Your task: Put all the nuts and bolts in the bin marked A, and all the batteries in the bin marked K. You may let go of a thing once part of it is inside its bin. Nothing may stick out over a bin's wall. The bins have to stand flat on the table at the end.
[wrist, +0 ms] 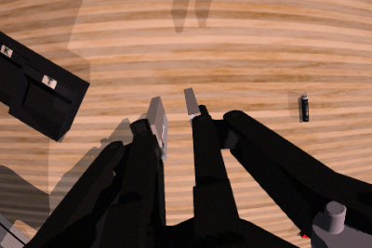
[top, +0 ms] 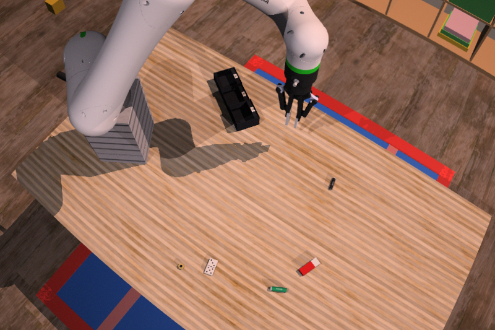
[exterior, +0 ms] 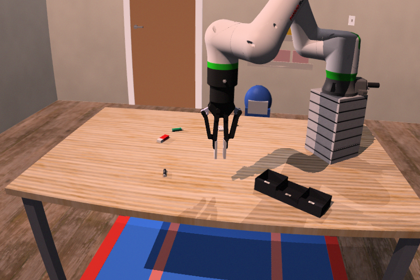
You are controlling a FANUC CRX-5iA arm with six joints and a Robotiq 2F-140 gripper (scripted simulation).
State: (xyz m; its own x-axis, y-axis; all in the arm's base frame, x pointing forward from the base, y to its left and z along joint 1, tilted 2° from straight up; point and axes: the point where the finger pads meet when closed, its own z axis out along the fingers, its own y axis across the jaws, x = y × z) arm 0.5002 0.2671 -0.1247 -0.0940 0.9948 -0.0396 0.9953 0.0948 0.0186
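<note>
My gripper point(top: 291, 125) point(exterior: 219, 157) point(wrist: 175, 106) is slightly open and empty, above the table beside the bin row. Bin A point(top: 227, 79) point(exterior: 318, 208) is the end bin farthest from it; its dark inside does not show clearly. Bin K point(top: 232, 97) point(exterior: 288, 199) point(wrist: 6, 73) is in the middle. The bins stand flat. A black battery point(top: 331, 183) point(exterior: 164, 172) point(wrist: 305, 110) lies on the table, right of the gripper in the wrist view. A green battery point(top: 278, 289) point(exterior: 176, 129) lies farther off. A small brass-coloured nut point(top: 180, 266) lies left of the domino in the top view.
Bin T point(top: 247, 122) point(exterior: 266, 188) point(wrist: 44, 109) is the row's end nearest the gripper. A white domino point(top: 210, 266) point(exterior: 220, 127) and a red-and-white eraser point(top: 309, 266) point(exterior: 163, 138) lie on the table. The arm's striped pedestal point(top: 119, 144) point(exterior: 334, 127) stands beyond the bins.
</note>
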